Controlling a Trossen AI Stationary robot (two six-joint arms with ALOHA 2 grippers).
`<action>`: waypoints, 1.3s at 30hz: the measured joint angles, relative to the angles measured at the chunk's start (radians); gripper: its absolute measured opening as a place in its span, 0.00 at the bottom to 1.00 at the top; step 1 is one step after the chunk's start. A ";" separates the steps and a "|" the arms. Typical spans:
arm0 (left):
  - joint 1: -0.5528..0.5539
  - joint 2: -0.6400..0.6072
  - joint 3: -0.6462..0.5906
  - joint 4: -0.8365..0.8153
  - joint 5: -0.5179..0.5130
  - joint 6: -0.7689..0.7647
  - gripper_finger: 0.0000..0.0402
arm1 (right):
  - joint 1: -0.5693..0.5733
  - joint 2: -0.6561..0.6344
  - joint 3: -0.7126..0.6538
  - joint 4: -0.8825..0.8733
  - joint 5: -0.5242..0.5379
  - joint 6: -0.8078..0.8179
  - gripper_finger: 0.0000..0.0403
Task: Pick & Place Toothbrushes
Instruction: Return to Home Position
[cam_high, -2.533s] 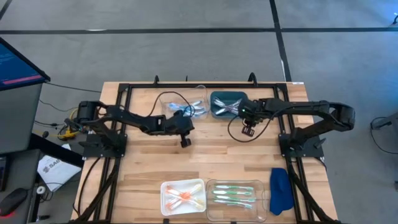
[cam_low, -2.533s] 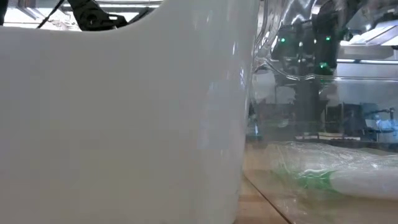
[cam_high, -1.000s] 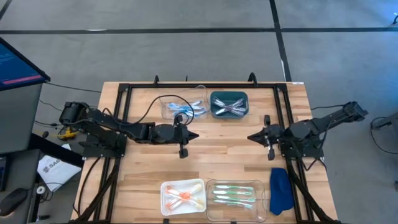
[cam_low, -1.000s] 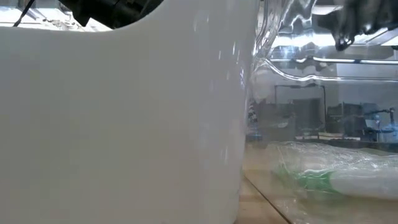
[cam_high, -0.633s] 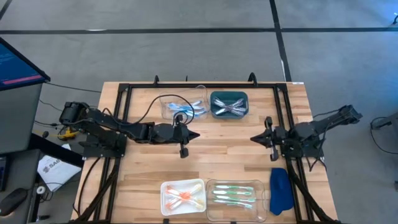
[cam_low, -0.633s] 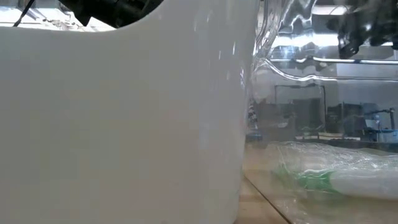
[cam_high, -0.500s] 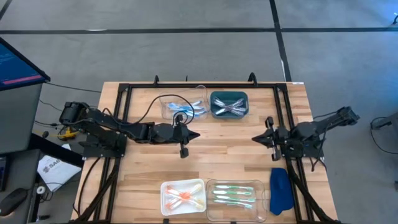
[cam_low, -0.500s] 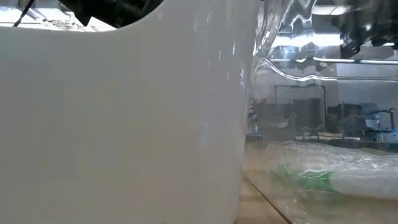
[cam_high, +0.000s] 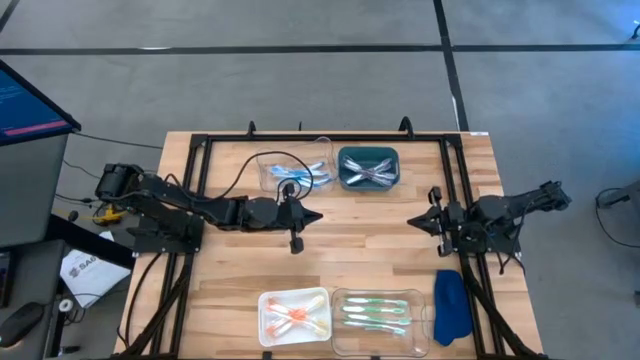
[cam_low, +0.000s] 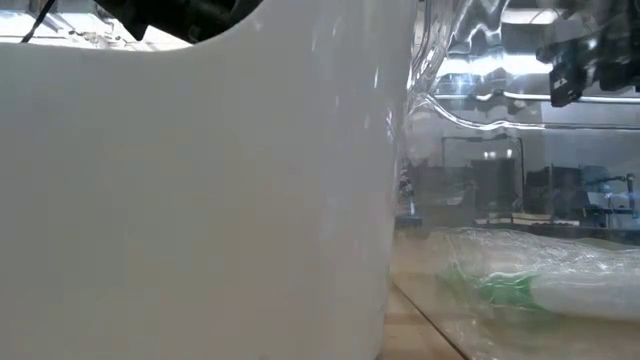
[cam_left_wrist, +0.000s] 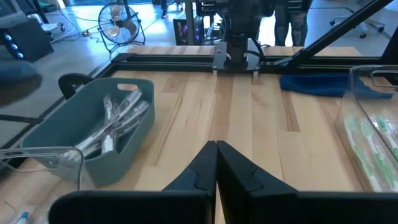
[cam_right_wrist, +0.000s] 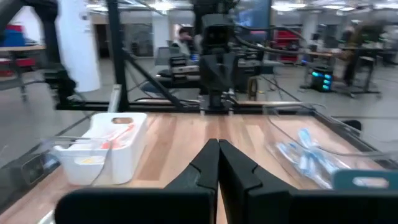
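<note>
Hovering Over the Table, Both Pincers Narrow and Empty

The left pincer (cam_high: 315, 217) hangs above the middle of the table (cam_high: 350, 260), its arm reaching in from the left edge. Its two fingers (cam_left_wrist: 199, 174) are pressed flat together with nothing between them. The right pincer (cam_high: 411, 222) is drawn in close to its own base near the right edge and points toward the left one. Its fingers (cam_right_wrist: 202, 171) also meet in a thin line and carry nothing. The two pincers are well apart.

All the toothbrushes lie in bins. Along the edge farthest from the low camera, the far clear bin (cam_high: 320, 158) holds the blue toothbrushes (cam_high: 300, 177). Just beside it, toward the right edge, the teal bin (cam_high: 368, 150) holds the white-grey toothbrushes (cam_high: 368, 173), crossed in a loose heap. Along the opposite edge the white bin (cam_high: 270, 325) holds the orange toothbrushes (cam_high: 296, 318). Close beside it, the near clear bin (cam_high: 345, 340) holds the green toothbrushes (cam_high: 375, 315), laid roughly parallel. Whether these two bins touch cannot be told. A blue cloth (cam_high: 450, 305) lies crumpled by the right edge, just beyond the near clear bin.

From table height, the white bin's wall (cam_low: 200, 200) fills most of the low view. One green toothbrush (cam_low: 500, 286) shows blurred through the clear wall next to it.
</note>
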 joint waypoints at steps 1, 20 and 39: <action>0.000 0.000 0.000 0.000 0.000 0.000 0.00 | -0.008 -0.001 -0.001 -0.005 -0.018 -0.004 0.00; -0.003 0.000 0.000 0.007 0.000 0.021 0.00 | -0.220 -0.001 -0.069 0.051 -0.231 -0.014 0.00; -0.004 0.000 0.000 0.003 0.022 0.018 0.00 | -0.376 0.011 -0.080 0.081 -0.242 0.170 0.00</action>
